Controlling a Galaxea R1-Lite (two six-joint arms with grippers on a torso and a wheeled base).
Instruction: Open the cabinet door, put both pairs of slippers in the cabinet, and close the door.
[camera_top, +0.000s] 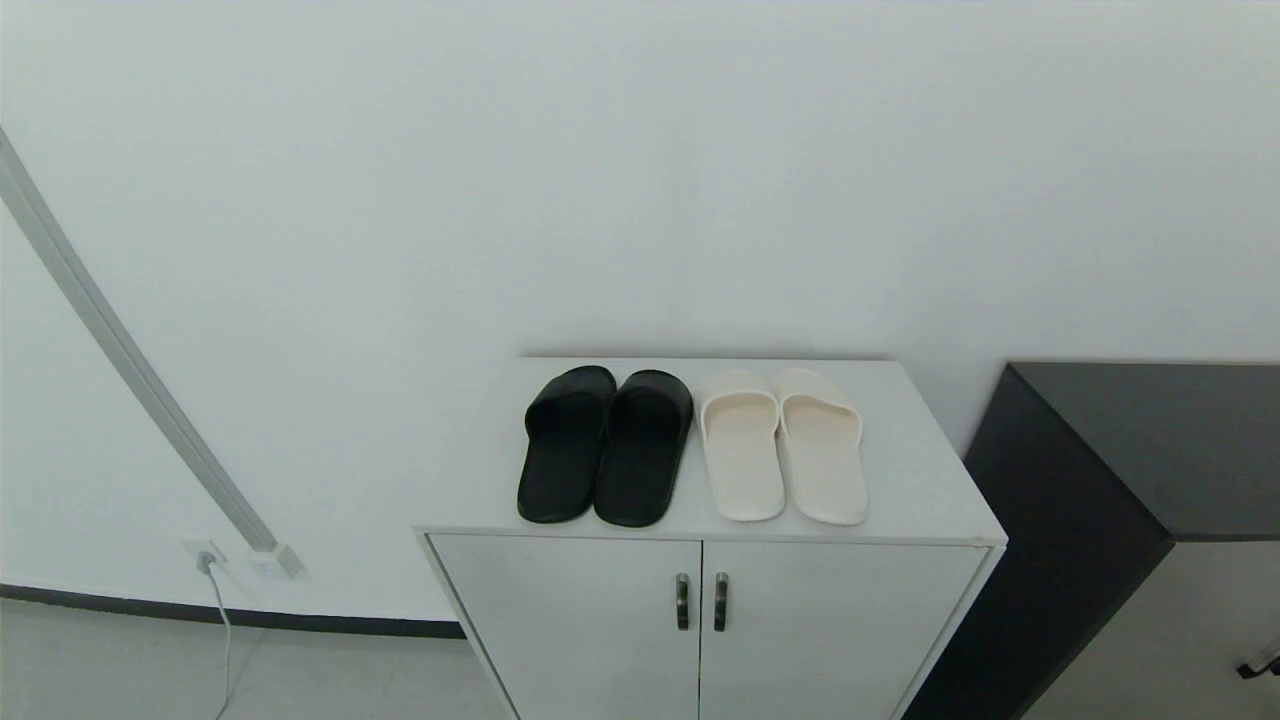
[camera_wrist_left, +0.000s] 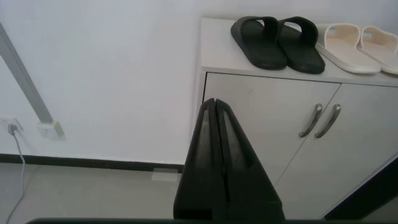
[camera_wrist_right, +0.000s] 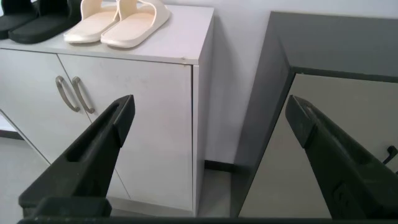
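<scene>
**White wall, cabinet (camera_top: 930, 480) shut: every step left**

Both doors (camera_top: 580, 630) are closed. Black slippers (camera_top: 605, 445) and cream slippers (camera_top: 782, 447) sit side by side on the cabinet top. Left jaws are pressed together and right jaws are spread wide. Both hang before the cabinet, well apart from handles (camera_top: 700, 601) and slippers.

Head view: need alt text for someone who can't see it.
A black pair and a cream pair of slippers sit side by side on a white cabinet, its two doors shut. A dark cabinet stands to its right.
</scene>
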